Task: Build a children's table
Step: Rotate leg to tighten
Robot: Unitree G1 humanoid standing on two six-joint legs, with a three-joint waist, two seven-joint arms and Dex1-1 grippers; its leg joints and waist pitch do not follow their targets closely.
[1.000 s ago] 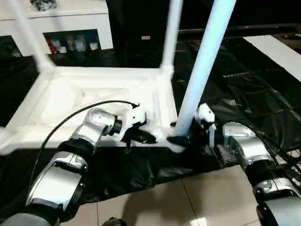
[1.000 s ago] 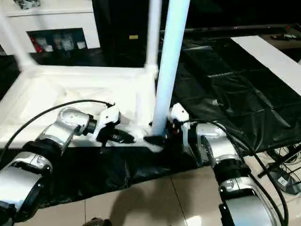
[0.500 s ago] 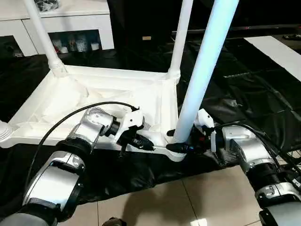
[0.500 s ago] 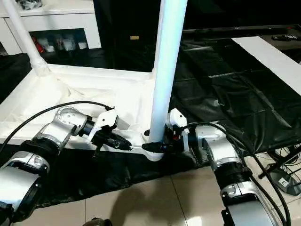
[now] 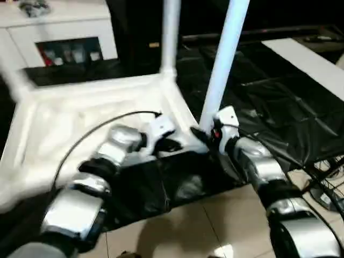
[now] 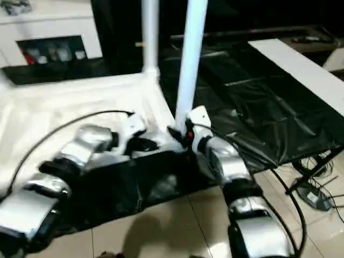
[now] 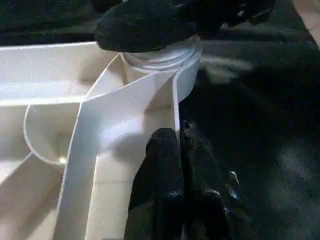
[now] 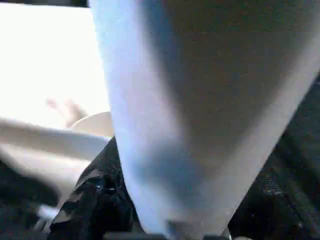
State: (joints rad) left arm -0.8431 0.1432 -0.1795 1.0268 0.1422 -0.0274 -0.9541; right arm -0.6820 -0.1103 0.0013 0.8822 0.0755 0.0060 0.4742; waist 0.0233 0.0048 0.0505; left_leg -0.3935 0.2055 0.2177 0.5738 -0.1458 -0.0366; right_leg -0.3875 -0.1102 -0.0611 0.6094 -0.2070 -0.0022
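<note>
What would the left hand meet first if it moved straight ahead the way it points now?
Probably the corner socket of the upturned table top. The shut left hand points along the rim toward it, where the right hand holds the leg. Depth is unclear.

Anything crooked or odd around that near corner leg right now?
Nothing stands out. The near leg stands upright in its corner socket on the upside-down table top, with the right gripper around its base. The shut left gripper rests by the rim.
</note>
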